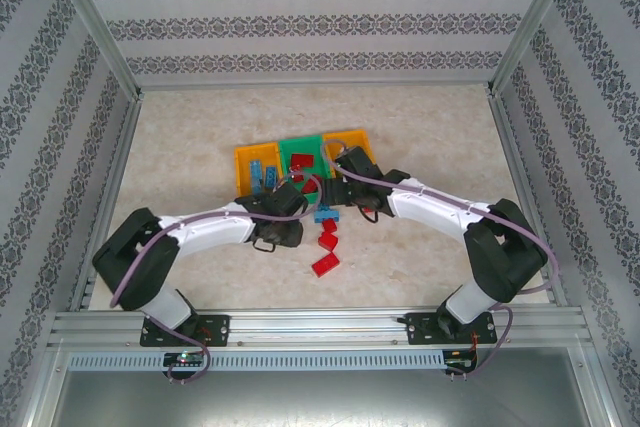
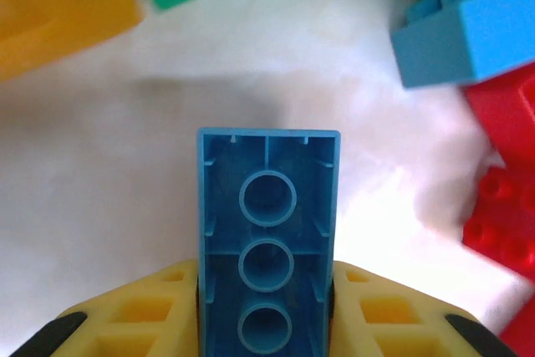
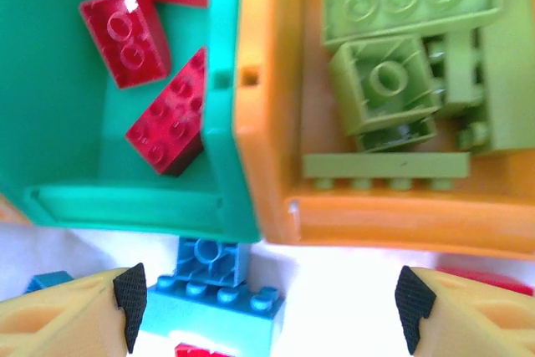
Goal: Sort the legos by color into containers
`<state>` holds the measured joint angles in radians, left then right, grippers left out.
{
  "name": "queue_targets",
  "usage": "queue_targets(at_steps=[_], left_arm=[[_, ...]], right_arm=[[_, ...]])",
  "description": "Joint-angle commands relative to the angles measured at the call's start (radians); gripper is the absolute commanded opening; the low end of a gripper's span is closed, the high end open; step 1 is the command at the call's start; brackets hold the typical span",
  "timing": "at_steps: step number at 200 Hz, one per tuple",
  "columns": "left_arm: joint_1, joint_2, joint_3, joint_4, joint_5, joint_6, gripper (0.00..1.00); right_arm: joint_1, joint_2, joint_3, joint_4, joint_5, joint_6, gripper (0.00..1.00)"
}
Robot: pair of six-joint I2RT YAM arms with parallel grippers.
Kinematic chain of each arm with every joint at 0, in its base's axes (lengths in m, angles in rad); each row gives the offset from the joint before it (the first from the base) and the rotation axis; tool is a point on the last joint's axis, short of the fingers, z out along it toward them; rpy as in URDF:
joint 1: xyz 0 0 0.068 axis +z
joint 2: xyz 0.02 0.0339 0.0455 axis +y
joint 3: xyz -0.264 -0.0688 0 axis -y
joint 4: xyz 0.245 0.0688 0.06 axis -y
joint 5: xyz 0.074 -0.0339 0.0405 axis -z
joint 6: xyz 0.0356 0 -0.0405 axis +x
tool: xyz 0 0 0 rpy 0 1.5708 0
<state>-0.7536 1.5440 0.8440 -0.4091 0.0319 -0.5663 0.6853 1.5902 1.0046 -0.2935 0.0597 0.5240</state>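
Left jaws: clenched on a blue brick (image 2: 267,198), pinched by its long sides between the yellow fingers (image 2: 125,323), its hollow underside and three tubes facing the wrist camera. I cannot tell whether it touches the counter (image 2: 100,173) or hangs just above it. To the upper right in that view lie the loose blue bricks (image 2: 468,31), with the loose red bricks (image 2: 506,173) just below them. From the top camera I see the three bins joined in a row mid-counter: left orange bin (image 1: 243,162), green bin (image 1: 300,144), right orange bin (image 1: 355,137). Both arms reach in toward their near side. The left orange bin holds sorted blue bricks (image 1: 262,175). Right jaws: released, with the black pads (image 3: 129,303) spread wide (nothing between them), hovering by the near walls of the green bin and the right orange bin. On the right wrist camera I count three sorted red bricks (image 3: 125,35) in the green bin and a heap of lime bricks (image 3: 393,81) in the right orange bin. The loose blue bricks sit on the counter just outside the green bin's near wall. The loose red bricks trail from there toward the arm bases.
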Motion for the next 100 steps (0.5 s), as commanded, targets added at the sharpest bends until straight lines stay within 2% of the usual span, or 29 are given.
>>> queue_targets(at_steps=[1,24,47,74,100], left_arm=[[-0.015,-0.11,-0.019,-0.083,-0.037,-0.045,0.32],[-0.012,-0.197,0.02,-0.152,-0.128,-0.043,0.34],[0.022,-0.222,0.087,-0.213,-0.202,-0.012,0.38],[0.122,-0.192,0.145,-0.244,-0.212,0.021,0.38],[0.224,-0.162,0.162,-0.206,-0.182,0.045,0.38]], right_arm=[[0.042,0.038,-0.002,-0.032,0.047,0.013,0.83],[0.081,0.065,-0.003,-0.02,0.073,0.035,0.86],[0.115,0.087,0.008,-0.015,0.097,0.055,0.93],[0.145,0.129,0.037,-0.031,0.1,0.066,0.96],[0.157,0.163,0.046,-0.04,0.1,0.08,0.96]])
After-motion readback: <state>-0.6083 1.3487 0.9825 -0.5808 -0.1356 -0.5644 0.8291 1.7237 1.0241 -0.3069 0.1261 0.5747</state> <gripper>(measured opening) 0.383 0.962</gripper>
